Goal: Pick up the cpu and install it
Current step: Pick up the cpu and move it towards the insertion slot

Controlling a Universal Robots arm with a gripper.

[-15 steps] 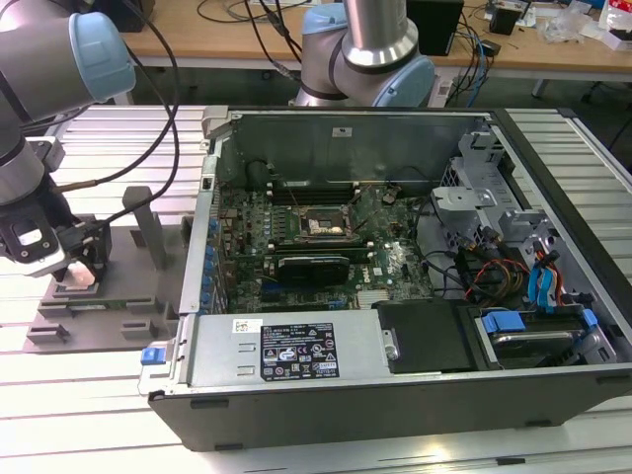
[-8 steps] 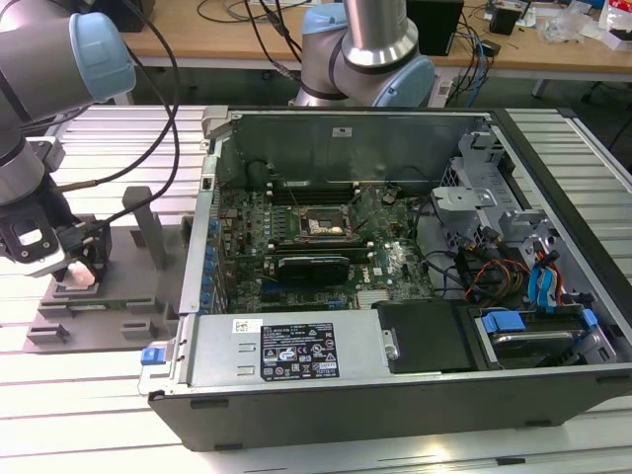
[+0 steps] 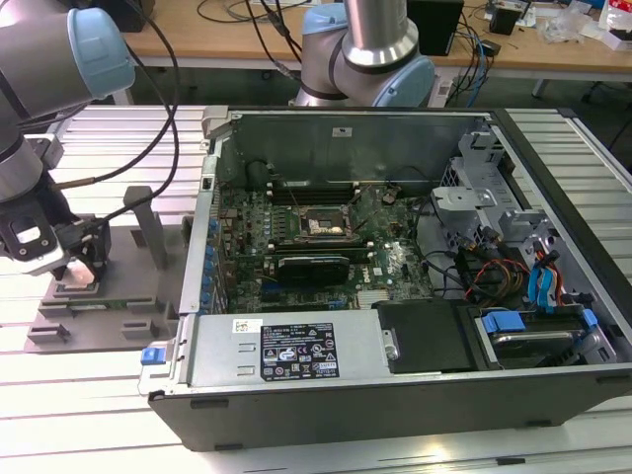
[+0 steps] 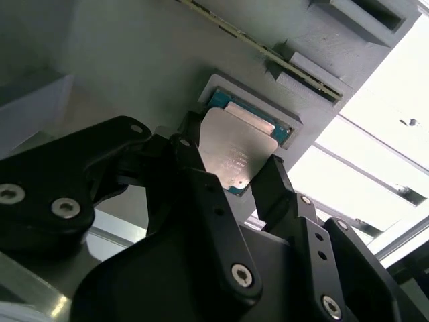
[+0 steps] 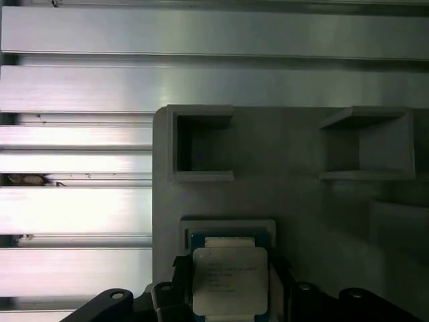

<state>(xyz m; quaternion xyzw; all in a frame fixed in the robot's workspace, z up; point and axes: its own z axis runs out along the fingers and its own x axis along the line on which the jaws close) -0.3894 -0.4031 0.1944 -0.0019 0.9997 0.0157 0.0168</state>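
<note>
**A:** Starting at the exterior view's left, where does the arm stand?

**B:** The gripper (image 3: 77, 265) is down over the grey holder block (image 3: 109, 306) that lies on the slatted table (image 3: 59, 415), just beside the open computer case (image 3: 395, 380). In both wrist views the cpu (image 4: 236, 151) (image 5: 230, 278) lies flat in its shallow pocket (image 5: 228, 225) in that block, silver top up, not yet lifted.

**A:** And the tool?

**B:** Narrow. The black fingers (image 4: 190, 149) stand on two opposite sides of the chip and look closed against its edges. It reads as a grip taken, with the chip seated in the block.

**A:** What makes this grasp a good one?

**B:** Evenness, most likely. The pads should bear on the green rim and not ride up onto the metal lid. They should also sit centred along each edge, so that the chip cannot pivot. In the second wrist view one finger seems to meet the chip near a corner, which is worth watching. The pocket walls sit close around the chip, so any tilt could catch an edge. Light pressure ought to be enough for a part so thin and stiff.

**A:** Further right?

**B:** Inside the case the black-framed socket (image 3: 321, 225) sits on the motherboard, well apart from the gripper. The long black expansion card (image 3: 314, 267) is just beside it.
</note>
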